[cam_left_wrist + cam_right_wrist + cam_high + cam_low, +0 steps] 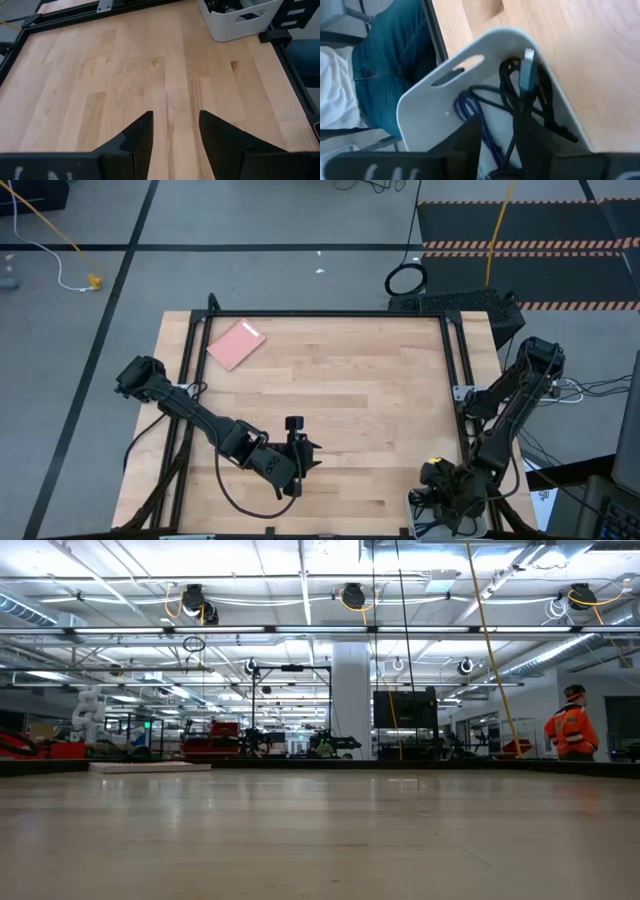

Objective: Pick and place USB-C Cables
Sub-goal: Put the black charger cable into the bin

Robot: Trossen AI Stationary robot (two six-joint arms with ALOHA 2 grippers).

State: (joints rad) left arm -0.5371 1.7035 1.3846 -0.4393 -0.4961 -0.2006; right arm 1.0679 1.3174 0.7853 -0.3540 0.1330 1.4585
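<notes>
Since the right gripper (502,122) is down in the white bin (432,112) at the desk's near right corner, part open around the black cables (512,82), lifting straight up avoids snagging the purple cable (467,107). Left gripper (175,132) waits, released.

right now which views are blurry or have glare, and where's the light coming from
Low view: bright ceiling strip lights, with a soft sheen across the table. Right wrist view: white bin and the cables are soft, too close to focus; the right claw sits inside the bin. Left wrist view: sharp wood grain, even light, left claw open. High view: even, no strong shadows.
</notes>
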